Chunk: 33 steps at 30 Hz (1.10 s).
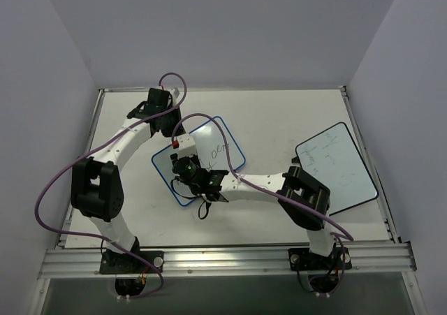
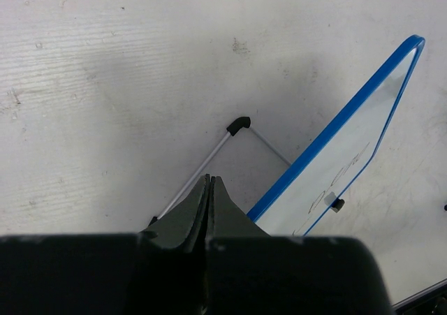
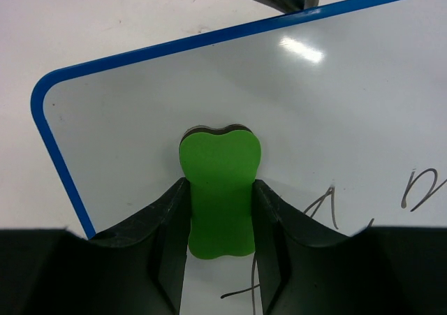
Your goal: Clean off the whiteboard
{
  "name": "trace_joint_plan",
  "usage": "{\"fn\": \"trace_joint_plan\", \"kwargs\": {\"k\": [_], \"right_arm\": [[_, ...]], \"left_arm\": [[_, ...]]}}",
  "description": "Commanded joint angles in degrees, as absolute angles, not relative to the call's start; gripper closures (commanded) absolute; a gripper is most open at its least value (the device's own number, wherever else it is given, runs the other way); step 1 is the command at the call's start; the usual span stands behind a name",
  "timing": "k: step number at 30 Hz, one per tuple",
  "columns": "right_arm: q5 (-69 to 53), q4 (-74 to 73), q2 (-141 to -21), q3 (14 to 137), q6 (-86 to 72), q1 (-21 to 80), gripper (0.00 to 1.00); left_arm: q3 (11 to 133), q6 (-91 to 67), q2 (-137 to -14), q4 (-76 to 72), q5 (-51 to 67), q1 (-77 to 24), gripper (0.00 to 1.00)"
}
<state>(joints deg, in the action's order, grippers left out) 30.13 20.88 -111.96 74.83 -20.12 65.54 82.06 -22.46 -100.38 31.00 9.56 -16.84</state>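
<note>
Right pincer (image 3: pixel 220 186) grasping green eraser (image 3: pixel 220 154), eraser against whiteboard (image 3: pixel 335 105), board near desk (image 1: pixel 279 119) middle, left pincer (image 2: pixel 209 184) clenched beside wire stand (image 2: pixel 202 168)

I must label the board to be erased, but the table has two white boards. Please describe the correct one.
On the white table, look near the middle: there is a rectangular white board with rounded corners. Unlike the black-framed white board at the right side, it has a thin blue frame, and the right gripper holds a green foam eraser to it.
</note>
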Motion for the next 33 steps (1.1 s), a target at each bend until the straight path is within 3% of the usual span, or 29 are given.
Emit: {"fn": "trace_joint_plan", "kwargs": {"k": [1, 19, 33], "right_arm": [[35.3, 15.7, -112.1, 73.5, -20.5, 62.9, 1.00], [33.5, 17.7, -117.5, 79.3, -19.0, 71.5, 1.00], [36.1, 18.7, -116.1, 74.8, -19.7, 71.4, 1.00]], "left_arm": [[82.2, -21.7, -98.9, 32.3, 11.1, -17.8, 0.98], [81.9, -21.9, -98.7, 32.1, 11.0, -17.8, 0.98], [82.0, -22.0, -98.8, 32.0, 11.0, -17.8, 0.98]]}}
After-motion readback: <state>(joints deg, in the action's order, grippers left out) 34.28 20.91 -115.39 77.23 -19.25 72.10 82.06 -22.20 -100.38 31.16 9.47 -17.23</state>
